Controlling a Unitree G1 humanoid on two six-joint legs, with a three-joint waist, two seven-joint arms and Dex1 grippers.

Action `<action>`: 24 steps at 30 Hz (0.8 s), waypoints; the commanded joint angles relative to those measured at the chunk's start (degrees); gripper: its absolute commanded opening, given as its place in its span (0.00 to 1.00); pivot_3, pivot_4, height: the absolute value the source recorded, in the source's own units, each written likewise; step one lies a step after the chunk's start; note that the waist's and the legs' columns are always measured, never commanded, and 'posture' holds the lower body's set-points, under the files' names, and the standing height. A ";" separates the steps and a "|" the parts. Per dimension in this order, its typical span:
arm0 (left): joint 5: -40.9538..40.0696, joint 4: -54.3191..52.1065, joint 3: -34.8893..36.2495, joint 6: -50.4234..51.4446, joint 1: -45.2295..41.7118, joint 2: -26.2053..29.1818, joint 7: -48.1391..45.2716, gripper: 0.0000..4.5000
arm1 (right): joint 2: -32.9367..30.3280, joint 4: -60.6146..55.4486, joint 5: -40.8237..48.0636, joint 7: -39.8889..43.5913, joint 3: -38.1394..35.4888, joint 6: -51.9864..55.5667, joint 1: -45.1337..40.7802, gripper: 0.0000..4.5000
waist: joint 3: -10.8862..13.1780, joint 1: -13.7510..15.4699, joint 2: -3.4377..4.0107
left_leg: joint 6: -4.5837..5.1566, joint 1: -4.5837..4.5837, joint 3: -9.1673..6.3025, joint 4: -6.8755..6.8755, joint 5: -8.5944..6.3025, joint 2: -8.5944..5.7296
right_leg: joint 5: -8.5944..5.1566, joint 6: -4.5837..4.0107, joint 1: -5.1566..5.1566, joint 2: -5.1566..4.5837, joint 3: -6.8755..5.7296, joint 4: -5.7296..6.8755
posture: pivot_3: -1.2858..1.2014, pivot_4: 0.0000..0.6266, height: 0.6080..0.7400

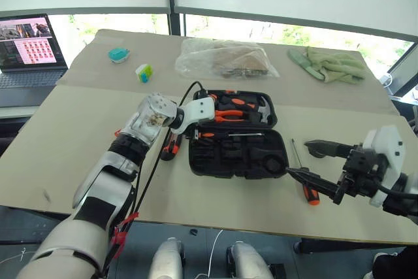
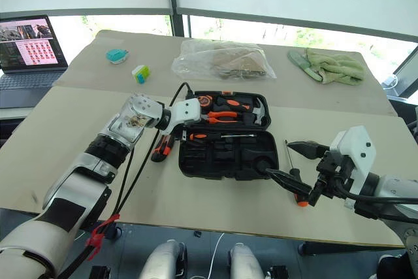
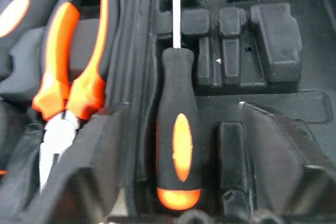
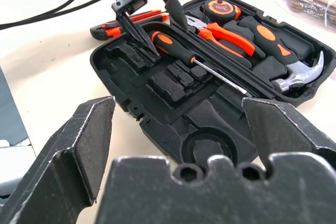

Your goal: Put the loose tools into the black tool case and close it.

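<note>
The black tool case (image 1: 238, 143) lies open in the middle of the tabletop (image 1: 65, 135), its far half holding the orange-handled pliers (image 1: 228, 114) and the hammer (image 1: 264, 112). An orange-and-black screwdriver (image 4: 178, 51) lies in a recess of the near half, close to the hinge, its shaft running along the case. The left claw (image 4: 152, 17) hovers right above that screwdriver's handle, its fingers (image 4: 131, 27) spread apart to either side of the handle, holding nothing. Just beside the case's left edge, under the left arm, lie more loose tools (image 1: 170, 147) with orange and black handles. Another screwdriver (image 1: 304, 178) lies on the tabletop just right of the case. The right claw (image 1: 313, 161) hangs over that screwdriver with its fingers wide apart and empty. Farther back rest a clear plastic bag (image 1: 222, 58) and a green cloth (image 1: 330, 65).
</note>
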 commanded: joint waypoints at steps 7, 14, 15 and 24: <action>0.87 2.71 1.28 -3.73 -1.63 -2.16 0.18 0.06 | -0.19 1.37 -3.07 -0.77 0.75 -1.62 -0.67 1.00 | 0.00 -0.06 0.00 | 0.01 0.00 -0.03 0.02 0.00 -0.01 | 0.00 0.00 0.01 0.01 -0.01 0.01 | 0.52 0.24 1.00; 2.31 3.74 0.35 -4.30 -0.91 -3.89 0.67 0.01 | 0.58 0.95 -4.61 -1.24 0.59 -2.29 -0.36 1.00 | 0.00 -0.02 0.00 | 0.01 0.00 -0.04 0.03 0.00 -0.01 | 0.00 0.01 0.01 0.01 -0.01 0.02 | 0.52 0.24 1.00; 2.74 3.70 -0.16 -4.43 -0.60 -4.06 0.39 0.01 | 0.73 0.80 -4.45 -1.39 0.54 -2.19 -0.38 1.00 | 0.00 -0.02 0.00 | 0.01 -0.01 -0.05 0.04 0.00 -0.01 | 0.00 0.01 0.01 0.01 -0.01 0.02 | 0.52 0.24 1.00; 9.89 10.25 -3.85 -12.15 -0.25 -6.07 6.56 0.01 | 1.21 0.33 -3.42 -2.09 0.59 -1.45 -1.07 1.00 | -0.02 0.19 0.03 | 0.01 0.02 -0.12 0.13 0.00 -0.03 | 0.02 0.03 0.13 0.01 -0.03 0.03 | 0.52 0.24 1.00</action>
